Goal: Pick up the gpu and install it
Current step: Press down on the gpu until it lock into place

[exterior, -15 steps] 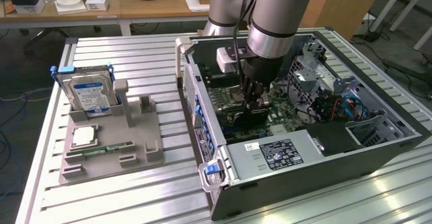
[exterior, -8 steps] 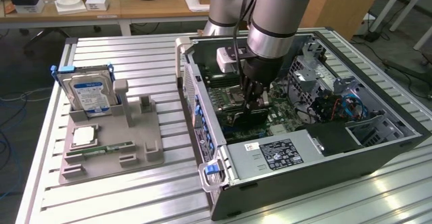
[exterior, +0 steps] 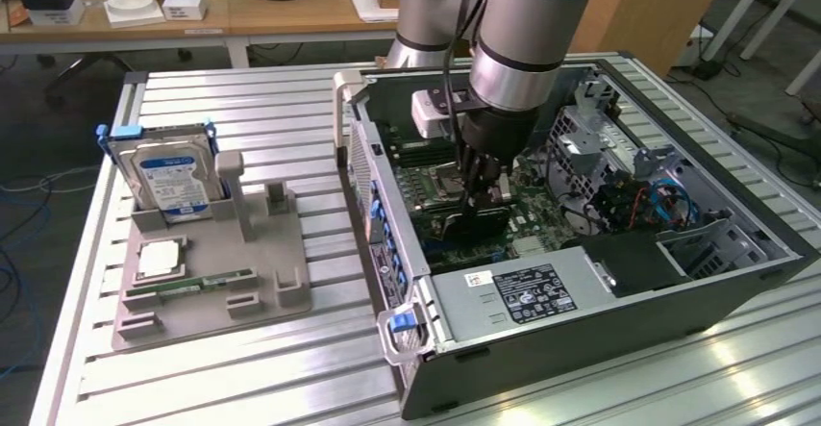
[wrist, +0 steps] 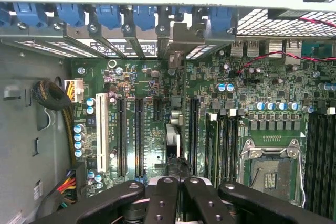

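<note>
No wording is reading clearly anywhere. A blue label is showing on the hard drive (exterior: 172,182) and a black-and-white label on the power supply (exterior: 544,292), well apart from the jaws, both illegible.

The robot arm (exterior: 520,51) reaches down into the open computer case (exterior: 718,282) lying on the slatted metal bench (exterior: 257,388), its gripper (exterior: 482,200) low over the motherboard (exterior: 443,171) with the jaws closed on the gpu (exterior: 472,226), a dark card standing on edge above the board. Towards the exterior view's left, a grey parts holder (exterior: 218,287) carries an upright hard drive (exterior: 173,181) with a blue label, a CPU (exterior: 161,258) and a green RAM stick (exterior: 192,283).
</note>
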